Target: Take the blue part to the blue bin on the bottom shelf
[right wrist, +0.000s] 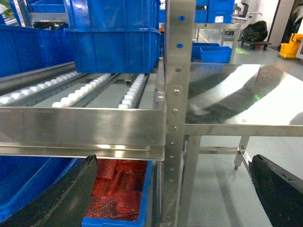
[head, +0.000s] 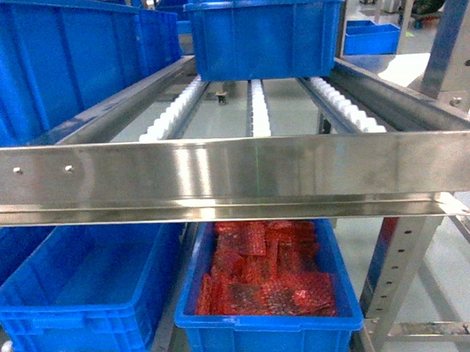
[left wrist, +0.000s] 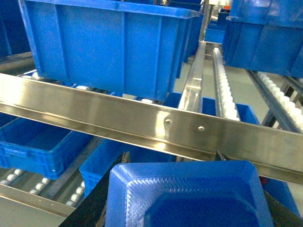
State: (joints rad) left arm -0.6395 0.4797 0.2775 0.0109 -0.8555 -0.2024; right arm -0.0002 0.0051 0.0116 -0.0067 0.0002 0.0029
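Observation:
The blue part (left wrist: 189, 198), a moulded tray-like piece, fills the bottom of the left wrist view. My left gripper (left wrist: 173, 161) is shut on it, with a dark fingertip (left wrist: 124, 160) showing on either side. It hangs in front of a steel rail (left wrist: 142, 118), above the bottom shelf (left wrist: 33, 208) with its white rollers. An empty blue bin (head: 83, 286) stands on that shelf at the left. My right gripper (right wrist: 170, 189) is open and empty, beside the rack's post (right wrist: 177, 118). Neither gripper shows in the head view.
A second blue bin (head: 265, 300), full of red parts, stands to the right of the empty one. The roller level above carries large blue bins (head: 267, 32) behind its wide front rail (head: 235, 172). A steel table (right wrist: 246, 104) stands to the right of the rack.

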